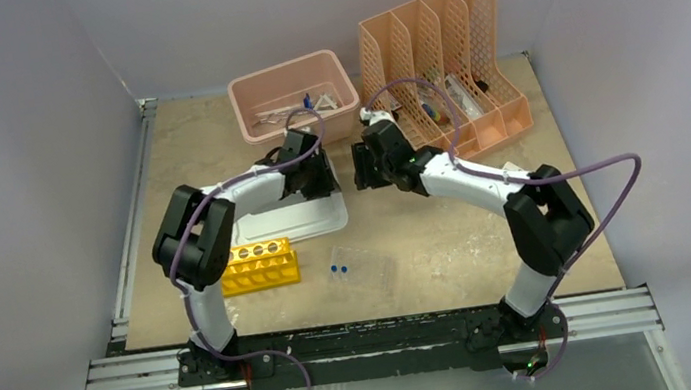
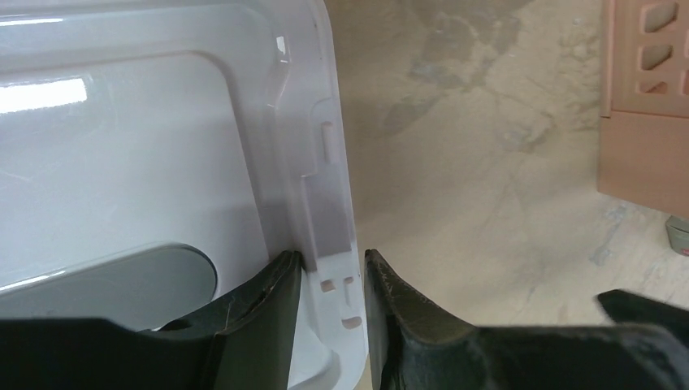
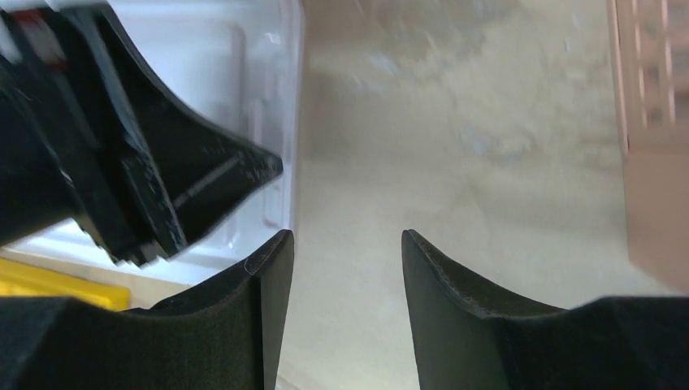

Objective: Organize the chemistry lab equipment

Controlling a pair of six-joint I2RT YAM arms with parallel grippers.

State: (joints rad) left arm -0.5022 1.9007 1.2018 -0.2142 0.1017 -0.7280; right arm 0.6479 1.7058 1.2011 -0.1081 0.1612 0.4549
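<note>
The left gripper (image 2: 331, 260) straddles the lid (image 2: 122, 162) at its rim — clamped or not, unclear; the right gripper (image 3: 345, 240) hovers beside — apart, empty.

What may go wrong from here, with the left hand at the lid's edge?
1. The left hand straddles only the thin rim of the lid, near a corner; the lid may tilt or slip if lifted.
2. The right hand, open, hangs close beside it; the two may collide.

1. The left arm (image 1: 222, 203) covers part of the grey lid (image 1: 297, 222) and one end of the yellow rack (image 1: 265, 266).
2. What lies in the pink tub (image 1: 237, 93) is too small to name.
</note>
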